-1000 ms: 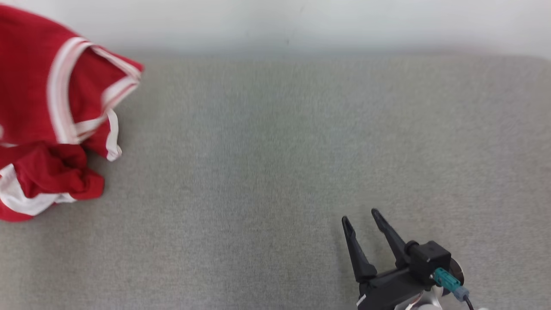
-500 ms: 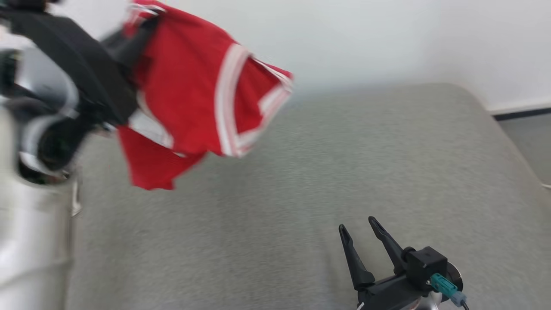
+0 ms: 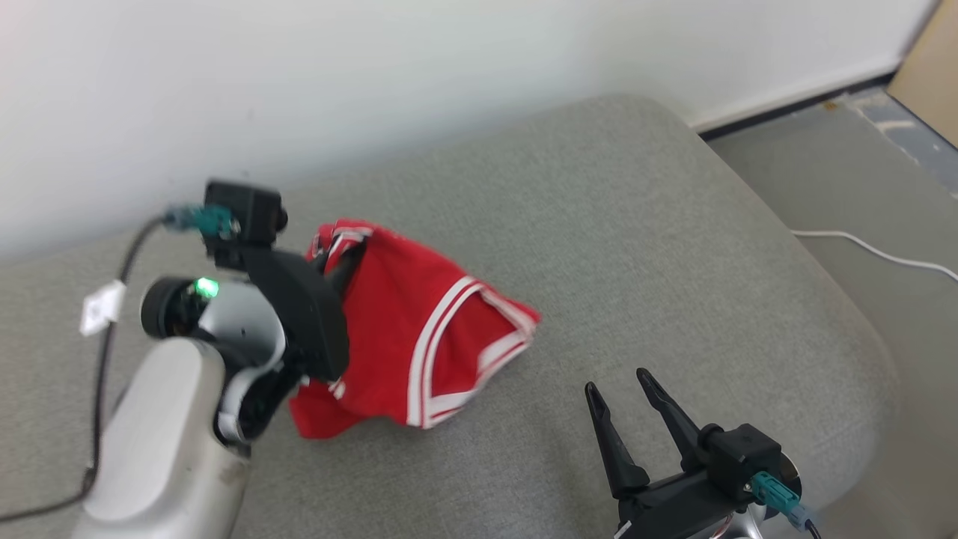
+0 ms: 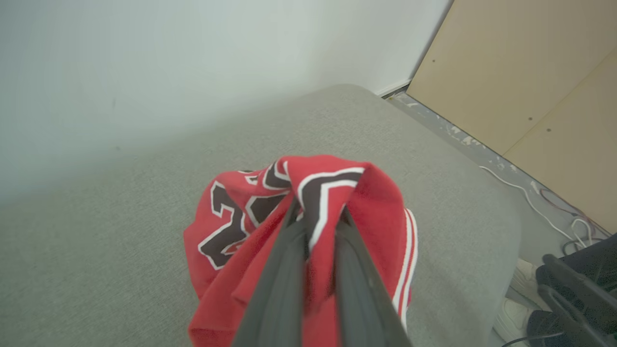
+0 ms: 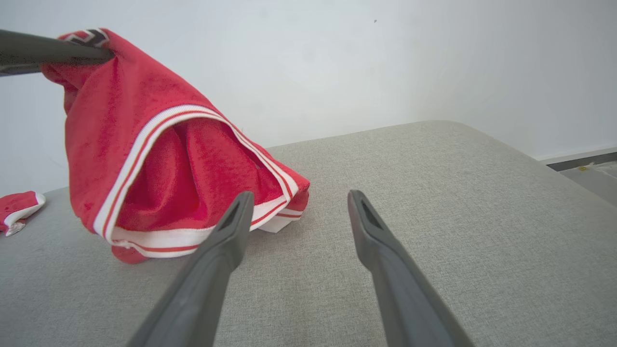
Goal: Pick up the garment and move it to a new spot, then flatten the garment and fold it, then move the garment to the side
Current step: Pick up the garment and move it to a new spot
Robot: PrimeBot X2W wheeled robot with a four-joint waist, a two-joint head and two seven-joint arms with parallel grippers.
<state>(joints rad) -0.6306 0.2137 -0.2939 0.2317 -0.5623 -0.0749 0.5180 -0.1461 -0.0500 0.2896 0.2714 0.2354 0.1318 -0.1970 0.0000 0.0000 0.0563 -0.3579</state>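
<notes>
Left wrist view: your left claw (image 4: 318, 210) is pinched tight on a bunched fold of the garment (image 4: 385, 202). Both fingers (image 4: 279, 274) are nearly together, with red cloth squeezed between them and draped over the tips. The garment is a red jersey with white stripe trim and black, white-edged numerals on the side facing this camera. It hangs from the claw in a loose tent. In the right wrist view its top is lifted at the left fingers, and the striped hem sags down and looks to be touching the grey cushion (image 3: 636, 224). In the head view you see it left of centre on the cushion, just beside the left arm's pale forearm (image 3: 161, 434), on the half nearer the white wall (image 3: 374, 75). Your right claw (image 3: 617, 379) sits at the lower right with its jaws spread wide and nothing between them, apart from the garment and with its tips aimed toward the hem. A small piece of red-and-white cloth (image 5: 17, 205) lies on the cushion at the far left of the right wrist view; can't tell if it's the same garment. Past the cushion's rounded corner you have grey floor (image 3: 823, 165), a white cable (image 3: 876, 256) across it, and a tan panel (image 4: 506, 72).
</notes>
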